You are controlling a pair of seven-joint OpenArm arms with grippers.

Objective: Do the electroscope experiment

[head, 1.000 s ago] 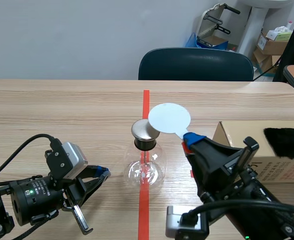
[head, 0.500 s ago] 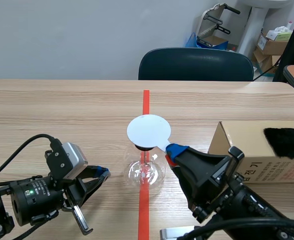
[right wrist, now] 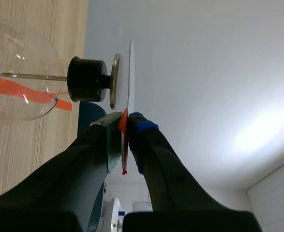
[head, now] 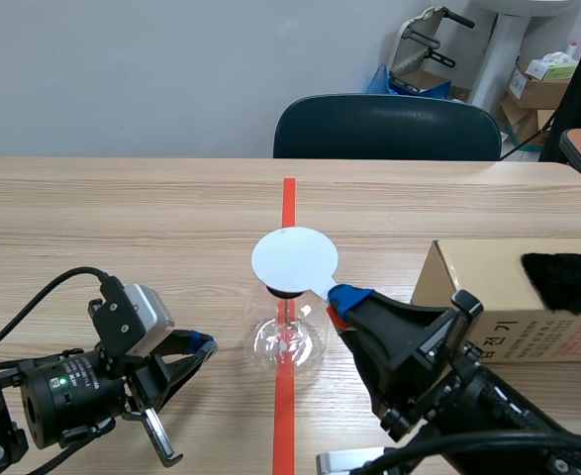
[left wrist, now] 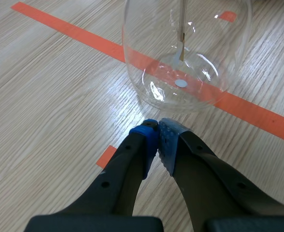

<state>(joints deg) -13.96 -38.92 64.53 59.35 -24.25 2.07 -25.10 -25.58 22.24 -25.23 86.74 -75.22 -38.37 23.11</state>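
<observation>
Right gripper (right wrist: 127,122) — fingers clamped on the stem of one white disc (head: 294,259), held flat just over the metal cap (right wrist: 115,81) of one glass electroscope flask (head: 288,338) on the orange tape line (head: 288,198), presumably to pass charge. Left gripper (left wrist: 157,131) — closed on nothing, beside the flask's base, likely on standby. One cardboard box (head: 488,287), bearing one black fur pad (head: 567,282).

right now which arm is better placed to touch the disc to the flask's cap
Right: right gripper holds the white disc just above the metal cap; left gripper sits shut, empty, beside the flask.
</observation>
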